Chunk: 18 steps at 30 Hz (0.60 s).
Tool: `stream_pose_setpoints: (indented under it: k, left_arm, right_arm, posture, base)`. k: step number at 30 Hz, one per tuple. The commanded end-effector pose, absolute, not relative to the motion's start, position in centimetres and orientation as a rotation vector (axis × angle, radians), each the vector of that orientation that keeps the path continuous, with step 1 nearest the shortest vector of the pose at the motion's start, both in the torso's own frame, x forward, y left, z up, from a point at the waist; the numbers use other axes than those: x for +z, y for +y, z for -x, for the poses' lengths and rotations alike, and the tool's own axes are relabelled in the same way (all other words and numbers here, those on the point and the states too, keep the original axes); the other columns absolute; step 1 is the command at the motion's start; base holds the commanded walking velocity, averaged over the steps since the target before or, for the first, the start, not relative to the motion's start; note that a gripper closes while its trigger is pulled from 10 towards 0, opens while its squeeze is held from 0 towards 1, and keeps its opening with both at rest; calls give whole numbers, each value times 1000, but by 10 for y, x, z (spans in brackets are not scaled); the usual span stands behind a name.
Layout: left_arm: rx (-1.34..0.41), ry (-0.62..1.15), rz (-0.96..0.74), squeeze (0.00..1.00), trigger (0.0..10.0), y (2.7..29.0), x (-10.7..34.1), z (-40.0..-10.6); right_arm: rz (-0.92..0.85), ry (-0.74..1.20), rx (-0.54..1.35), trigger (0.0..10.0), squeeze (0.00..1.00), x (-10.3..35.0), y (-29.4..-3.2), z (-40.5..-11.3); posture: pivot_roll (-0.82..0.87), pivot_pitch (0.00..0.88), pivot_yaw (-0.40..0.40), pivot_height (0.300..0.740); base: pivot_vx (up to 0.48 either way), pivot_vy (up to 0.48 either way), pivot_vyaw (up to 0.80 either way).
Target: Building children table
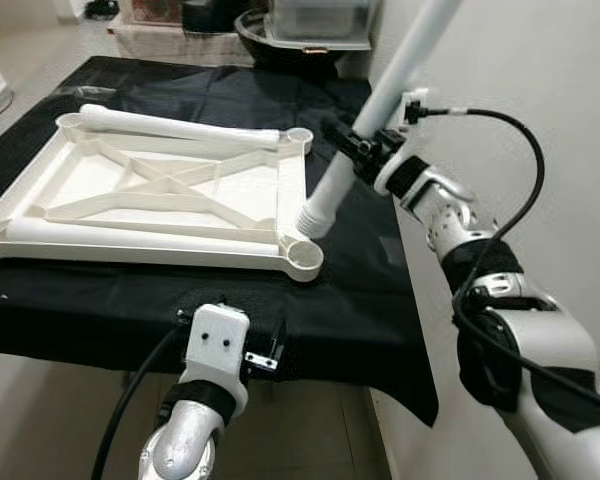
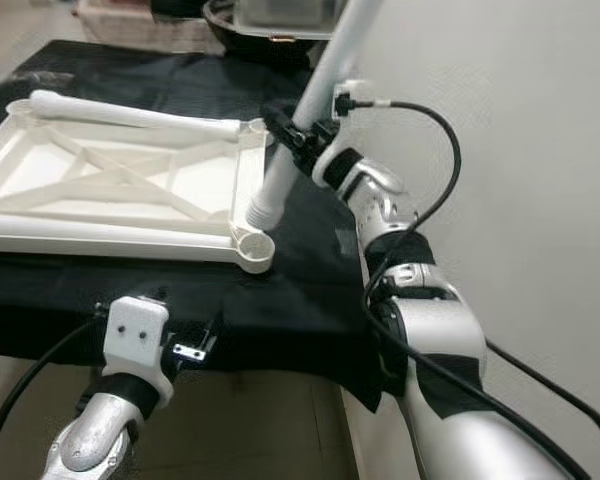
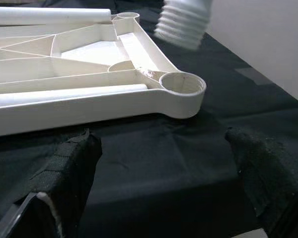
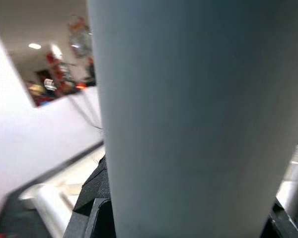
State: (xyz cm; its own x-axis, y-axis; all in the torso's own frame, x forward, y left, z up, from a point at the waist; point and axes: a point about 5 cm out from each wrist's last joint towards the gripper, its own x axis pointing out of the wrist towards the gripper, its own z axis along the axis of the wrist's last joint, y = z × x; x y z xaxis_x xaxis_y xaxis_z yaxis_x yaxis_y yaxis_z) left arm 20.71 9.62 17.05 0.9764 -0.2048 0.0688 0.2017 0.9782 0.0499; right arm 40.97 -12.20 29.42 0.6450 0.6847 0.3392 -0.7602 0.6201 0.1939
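Note:
A white children's table top (image 1: pixel 160 190) lies upside down on a black cloth, ribs up, with round sockets at its corners. Two loose white legs (image 1: pixel 170 125) rest across it. My right gripper (image 1: pixel 365 150) is shut on a third white leg (image 1: pixel 380 100), held tilted. That leg's threaded end (image 1: pixel 313 222) hangs just above and behind the near right corner socket (image 1: pixel 305 260), not in it. In the left wrist view the socket (image 3: pixel 183 84) and the threaded end (image 3: pixel 184 20) are apart. My left gripper (image 3: pixel 164 183) is open, low at the table's front edge.
The black cloth (image 1: pixel 360 300) covers a low table and hangs over its front edge. A white wall (image 1: pixel 540 80) runs close on the right. Bins and a dark bowl (image 1: pixel 280 40) stand behind the table at the back.

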Motion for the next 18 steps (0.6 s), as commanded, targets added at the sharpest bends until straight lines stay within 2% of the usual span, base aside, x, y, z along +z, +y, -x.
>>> stream_pose_setpoints:
  k: [1,6,9,18]
  left_arm:
    - [-208,-55,-29,0,10000,95,170,-203]
    - [-207,-49,-29,0,10000,95,170,-202]
    - [-207,-44,-28,0,10000,95,172,-200]
    - [-208,-41,-31,0,10000,94,173,-199]
  right_arm:
    - [-361,-237,901,10000,0,292,-114,-408]
    - [-357,-223,942,10000,0,286,-108,-407]
    - [-291,-184,975,10000,0,272,-97,-405]
    - [-204,-166,981,10000,0,265,-96,-404]
  posture:
    - [225,190,-120,740]
    - [227,189,-121,740]
    - [223,188,-119,740]
    - [221,198,-122,740]
  base:
    - [0,0,0]
    - [0,0,0]
    - [0,0,0]
    - [0,0,0]
